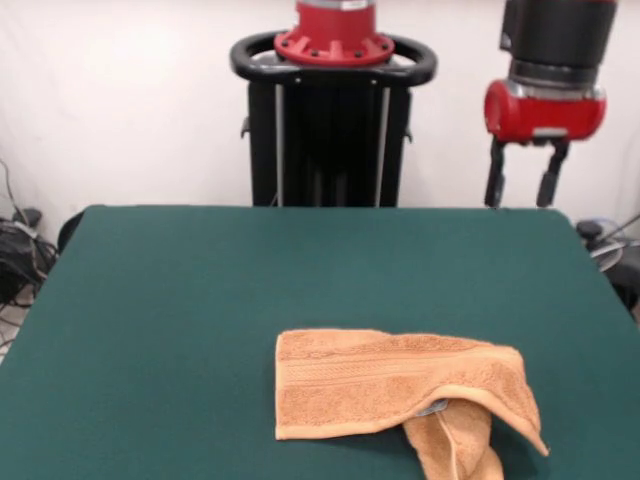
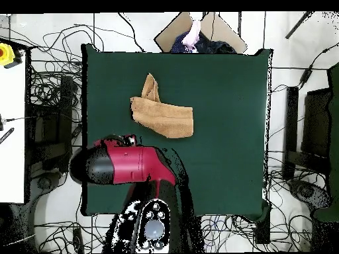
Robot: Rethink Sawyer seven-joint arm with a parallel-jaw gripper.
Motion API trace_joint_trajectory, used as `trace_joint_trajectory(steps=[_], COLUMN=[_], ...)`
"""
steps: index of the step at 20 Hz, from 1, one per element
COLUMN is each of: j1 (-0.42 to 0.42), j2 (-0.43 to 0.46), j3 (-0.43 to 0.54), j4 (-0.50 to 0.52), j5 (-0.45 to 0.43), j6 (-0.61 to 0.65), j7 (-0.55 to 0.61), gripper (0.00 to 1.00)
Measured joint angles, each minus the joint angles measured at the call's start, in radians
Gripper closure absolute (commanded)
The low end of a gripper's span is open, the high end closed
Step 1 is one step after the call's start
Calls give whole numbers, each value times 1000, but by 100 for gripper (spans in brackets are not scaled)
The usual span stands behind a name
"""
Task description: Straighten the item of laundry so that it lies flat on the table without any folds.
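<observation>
The orange-tan towel (image 1: pixel 400 390) lies on the dark green table (image 1: pixel 180 300), toward its front right in the front view. It is folded over on itself. One end is bunched, with a flap tucked under and hanging toward the front edge, and a small pale tag (image 1: pixel 432 408) shows there. In the overhead view the towel (image 2: pixel 162 117) lies left of the table's (image 2: pixel 225 132) centre, with a flap sticking up toward the far edge. My gripper (image 1: pixel 522 185) hangs open and empty, high above the table, near the towel. From overhead the red arm (image 2: pixel 129 164) covers it.
The black pedestal (image 1: pixel 330 130) stands behind the table's far edge. Cables lie on the floor all round the table (image 2: pixel 40 86). A white bench (image 2: pixel 13 119) stands at the left of the overhead view. A cardboard box with cloths in it shows partly at the table's top edge there.
</observation>
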Motion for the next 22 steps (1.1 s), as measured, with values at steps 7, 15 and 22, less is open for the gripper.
trace_joint_trajectory(steps=[7, 15, 22], j1=[9, 9, 29], j2=[143, 272, 368], j3=[-38, -77, -82], j4=[-125, -184, -224], j5=[19, 46, 111], j6=[-74, -194, -251], j7=[3, 3, 5], gripper=[0, 0, 0])
